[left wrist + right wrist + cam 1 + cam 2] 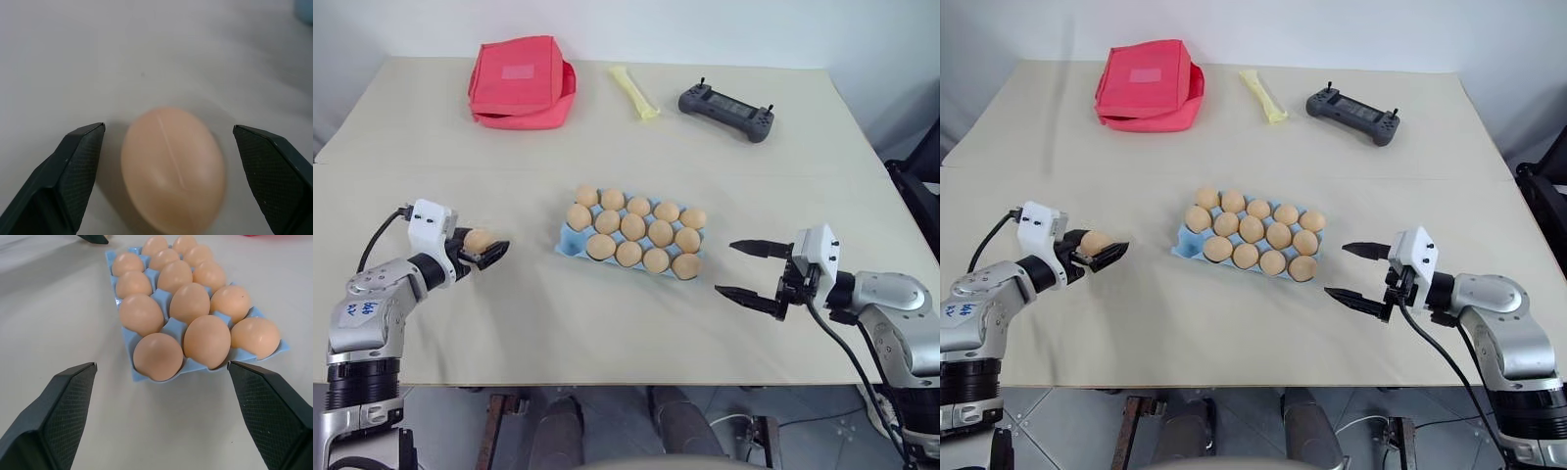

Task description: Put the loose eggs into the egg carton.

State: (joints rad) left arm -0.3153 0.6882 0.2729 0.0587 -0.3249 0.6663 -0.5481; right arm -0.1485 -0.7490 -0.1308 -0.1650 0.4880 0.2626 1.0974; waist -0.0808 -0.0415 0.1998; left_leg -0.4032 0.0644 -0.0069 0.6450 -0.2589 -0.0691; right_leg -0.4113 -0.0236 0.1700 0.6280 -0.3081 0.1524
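Observation:
One loose egg [478, 240], tan-orange, lies on the table at the left. My left gripper [495, 249] is open around it. In the left wrist view the egg [173, 169] sits between the fingers [73, 171] with a gap on each side. The light blue egg carton [566, 239] stands mid-table and holds several eggs [632, 226]; its near-left corner cup is bare. My right gripper [742, 268] hovers open and empty just right of the carton. The right wrist view looks along the carton [128, 340] between the two spread fingers [63, 406].
A red fabric pouch [520, 80] lies at the far left of the table. A pale yellow strip [634, 92] and a black handheld controller [725, 111] lie at the far middle and right. The table's front edge runs just below both grippers.

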